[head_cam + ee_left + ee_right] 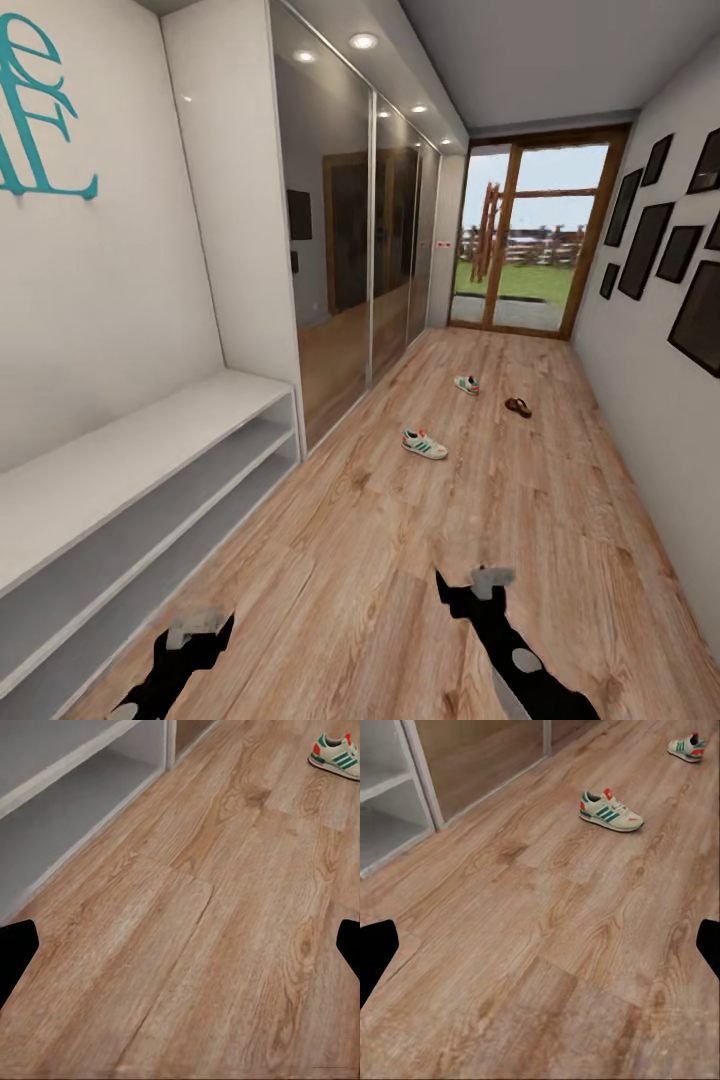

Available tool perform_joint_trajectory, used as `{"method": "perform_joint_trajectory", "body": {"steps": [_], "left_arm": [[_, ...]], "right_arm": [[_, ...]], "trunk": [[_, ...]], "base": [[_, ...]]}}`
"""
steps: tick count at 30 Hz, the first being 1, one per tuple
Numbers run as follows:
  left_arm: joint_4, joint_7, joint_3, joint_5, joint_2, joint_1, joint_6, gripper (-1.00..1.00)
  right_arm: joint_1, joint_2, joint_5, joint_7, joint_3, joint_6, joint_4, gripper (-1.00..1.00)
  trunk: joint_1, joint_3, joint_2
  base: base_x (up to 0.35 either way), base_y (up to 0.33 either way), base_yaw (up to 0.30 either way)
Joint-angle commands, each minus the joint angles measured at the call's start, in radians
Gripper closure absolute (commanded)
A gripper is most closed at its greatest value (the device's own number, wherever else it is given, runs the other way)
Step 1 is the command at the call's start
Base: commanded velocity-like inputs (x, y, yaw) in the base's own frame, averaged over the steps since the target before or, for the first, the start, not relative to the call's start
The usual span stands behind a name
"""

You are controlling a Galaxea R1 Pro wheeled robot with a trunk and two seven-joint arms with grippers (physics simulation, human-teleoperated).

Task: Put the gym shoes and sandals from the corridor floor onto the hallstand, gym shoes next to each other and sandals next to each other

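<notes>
Ahead on the corridor floor (400,540): two gym shoes (424,443) (467,384), one sandal (518,407). Hallstand (120,470) at left. My grippers (197,628) (490,579) both wide, empty.

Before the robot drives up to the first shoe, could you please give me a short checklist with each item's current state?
1. Nearest gym shoe located on the corridor floor: ok.
2. Second gym shoe and one sandal located farther down: ok.
3. Second sandal located: cannot tell.
4. Left gripper and right gripper empty: ok, fingers apart, nothing between.
5. Hallstand top free for shoes: ok.
6. Shoe within reach: not ok, approach first.
</notes>
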Motion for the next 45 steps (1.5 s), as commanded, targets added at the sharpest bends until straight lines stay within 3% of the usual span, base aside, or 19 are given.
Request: {"method": "perform_joint_trajectory", "body": {"steps": [1,3,6,10,12,14,34,45], "left_arm": [[0.012,-0.008,0.006,-0.002,-0.001,0.003,-0.013,-1.00],[0.036,-0.008,0.006,-0.001,-0.001,0.008,-0.036,-1.00],[0.144,-0.007,0.009,0.002,0.001,0.020,-0.146,-1.00],[0.210,-0.007,0.010,0.003,0.001,0.022,-0.213,-1.00],[0.264,-0.007,0.011,0.003,0.002,0.023,-0.272,-1.00],[0.278,-0.007,0.011,0.003,0.003,0.023,-0.284,-1.00],[0.303,-0.010,0.008,-0.001,0.005,0.049,-0.309,-1.00],[0.308,-0.010,0.006,-0.002,0.006,0.051,-0.310,-1.00]], "right_arm": [[-0.001,-0.001,-0.010,0.003,0.006,-0.025,0.048,-1.00],[-0.001,-0.001,-0.010,0.003,0.006,-0.061,0.098,-1.00],[0.001,-0.019,-0.011,0.001,0.007,-0.197,0.263,-1.00],[0.008,-0.029,-0.013,0.000,0.006,-0.287,0.339,-1.00],[0.043,-0.034,-0.016,-0.001,0.005,-0.367,0.379,-1.00],[0.061,-0.035,-0.017,-0.001,0.005,-0.387,0.386,-1.00],[0.106,-0.042,-0.019,-0.014,0.002,-0.432,0.398,-1.00],[0.146,-0.039,-0.021,-0.220,0.002,-0.432,0.398,-1.00]], "trunk": [[0.000,-0.001,-0.001],[0.000,-0.001,-0.001],[0.000,-0.001,-0.001],[0.000,-0.001,-0.001],[0.000,-0.001,-0.001],[0.000,-0.001,-0.001],[0.000,-0.001,-0.001],[0.000,-0.001,-0.001]], "base": [[0.006,0.000,0.000],[0.005,0.000,0.000],[0.001,0.000,0.000],[0.000,0.000,0.000],[0.000,0.000,0.000],[0.000,0.000,0.000],[0.000,0.000,0.000],[0.000,0.000,0.000]]}}
